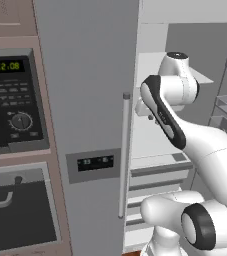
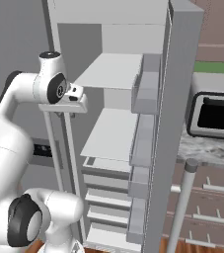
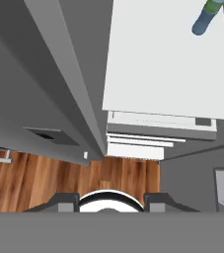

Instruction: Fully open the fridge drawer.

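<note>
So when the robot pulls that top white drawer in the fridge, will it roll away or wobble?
Probably neither. The fridge drawer sits flat in a stack of drawers, so it likely slides straight out. It looks wide, shallow and stiff, so it probably won't bend. The gripper hangs well above it, and I can't tell what's inside or how heavy it is.

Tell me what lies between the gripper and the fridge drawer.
A fridge shelf with a bottle on it: in the hand view, the gripper looks down on the fridge drawer past the shelf's edge, with wooden floor beyond.

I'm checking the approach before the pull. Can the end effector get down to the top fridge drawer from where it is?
Probably yes: the fridge stands open, the end effector sits above the fridge drawer, and the shelf in between covers only part of it.
</note>
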Controlling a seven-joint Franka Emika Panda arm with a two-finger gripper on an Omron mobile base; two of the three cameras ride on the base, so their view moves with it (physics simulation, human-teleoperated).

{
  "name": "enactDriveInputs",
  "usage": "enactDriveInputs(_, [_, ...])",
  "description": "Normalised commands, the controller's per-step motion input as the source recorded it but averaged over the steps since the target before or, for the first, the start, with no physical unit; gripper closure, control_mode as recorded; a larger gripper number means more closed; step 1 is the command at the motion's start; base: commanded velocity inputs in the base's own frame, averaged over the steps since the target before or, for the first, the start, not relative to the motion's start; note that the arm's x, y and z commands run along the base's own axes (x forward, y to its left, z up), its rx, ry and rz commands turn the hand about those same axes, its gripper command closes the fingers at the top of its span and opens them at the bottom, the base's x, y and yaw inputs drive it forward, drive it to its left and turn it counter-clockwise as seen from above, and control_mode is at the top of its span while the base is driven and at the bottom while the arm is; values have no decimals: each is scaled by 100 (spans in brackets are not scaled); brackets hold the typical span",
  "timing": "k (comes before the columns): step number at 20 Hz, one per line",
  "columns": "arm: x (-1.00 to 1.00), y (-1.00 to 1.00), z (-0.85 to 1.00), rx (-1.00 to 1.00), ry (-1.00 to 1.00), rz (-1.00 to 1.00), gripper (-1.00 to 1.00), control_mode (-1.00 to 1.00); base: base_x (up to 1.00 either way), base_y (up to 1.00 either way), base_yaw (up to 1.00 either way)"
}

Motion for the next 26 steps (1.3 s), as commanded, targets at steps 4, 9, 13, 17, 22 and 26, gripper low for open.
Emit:
enactDriveInputs(4, [-12,0,-4,0,2,0,-100,-100,0,0,0])
enactDriveInputs(9, [-40,-10,-25,0,4,-6,-100,-100,0,0,0])
enactDriveInputs(13, [-15,-6,-7,0,1,-2,-100,100,-50,-24,-8])
enactDriveInputs(17, [0,0,0,0,0,0,-100,100,-56,-37,-14])
enactDriveInputs(22, [0,0,0,0,0,0,-100,100,-28,-24,-12])
enactDriveInputs(26, [0,0,0,0,0,0,-100,-100,0,0,0])
